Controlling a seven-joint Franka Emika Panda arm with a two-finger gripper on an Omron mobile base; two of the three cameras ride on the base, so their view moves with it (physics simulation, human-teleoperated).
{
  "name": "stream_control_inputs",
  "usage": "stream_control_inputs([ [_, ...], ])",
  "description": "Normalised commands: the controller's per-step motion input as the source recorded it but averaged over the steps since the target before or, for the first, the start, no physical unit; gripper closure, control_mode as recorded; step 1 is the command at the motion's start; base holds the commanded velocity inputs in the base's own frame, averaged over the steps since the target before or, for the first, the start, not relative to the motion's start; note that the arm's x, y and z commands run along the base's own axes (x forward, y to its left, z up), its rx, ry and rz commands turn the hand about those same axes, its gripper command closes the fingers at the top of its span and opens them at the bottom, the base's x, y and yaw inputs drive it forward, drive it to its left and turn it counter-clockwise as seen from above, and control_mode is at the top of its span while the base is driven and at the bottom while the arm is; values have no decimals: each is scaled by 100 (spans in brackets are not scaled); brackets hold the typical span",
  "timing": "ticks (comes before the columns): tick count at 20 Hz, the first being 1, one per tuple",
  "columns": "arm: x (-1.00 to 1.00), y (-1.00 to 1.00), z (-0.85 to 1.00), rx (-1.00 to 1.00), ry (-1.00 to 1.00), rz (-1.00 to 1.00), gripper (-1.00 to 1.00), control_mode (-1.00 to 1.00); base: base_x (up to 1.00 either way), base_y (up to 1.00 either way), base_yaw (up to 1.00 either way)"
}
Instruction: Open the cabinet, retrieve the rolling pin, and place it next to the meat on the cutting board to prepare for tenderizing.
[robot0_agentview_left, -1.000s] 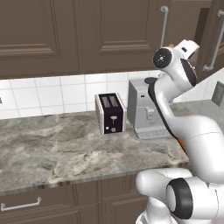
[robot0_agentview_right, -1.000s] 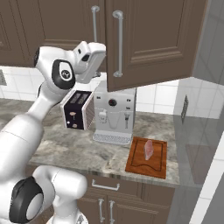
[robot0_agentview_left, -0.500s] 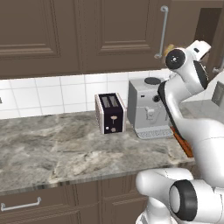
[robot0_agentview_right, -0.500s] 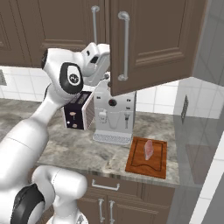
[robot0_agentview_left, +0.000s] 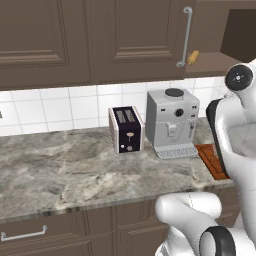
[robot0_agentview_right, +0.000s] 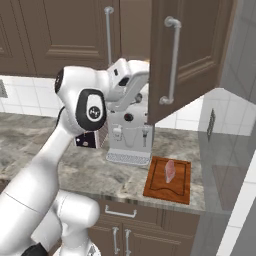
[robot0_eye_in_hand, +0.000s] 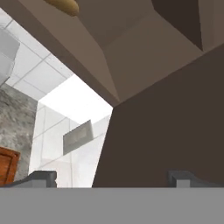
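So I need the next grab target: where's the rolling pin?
In the left base view, the rolling pin lies inside the opened cabinet, on its shelf, above the coffee machine.

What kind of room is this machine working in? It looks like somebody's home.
It appears to be a home kitchen, computer-rendered rather than real. A toaster and a coffee machine stand on a marble-look counter against white wall tiles, dark wooden wall cabinets hang above, and meat lies on a cutting board.
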Motion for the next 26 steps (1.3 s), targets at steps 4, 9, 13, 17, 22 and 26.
stream_control_inputs([
  [4,-64,-74,0,0,-1,-4,-100,-100,0,0,0],
  [9,-30,-74,0,0,-1,-5,-100,-100,0,0,0],
  [13,-2,-74,0,0,0,-5,-100,-100,0,0,0],
  [17,2,-74,0,0,0,-5,-100,-100,0,0,0],
  [22,1,-56,-1,0,0,-3,-100,-100,0,0,0],
  [26,-14,-4,0,-3,-1,0,-100,-100,0,0,0],
])
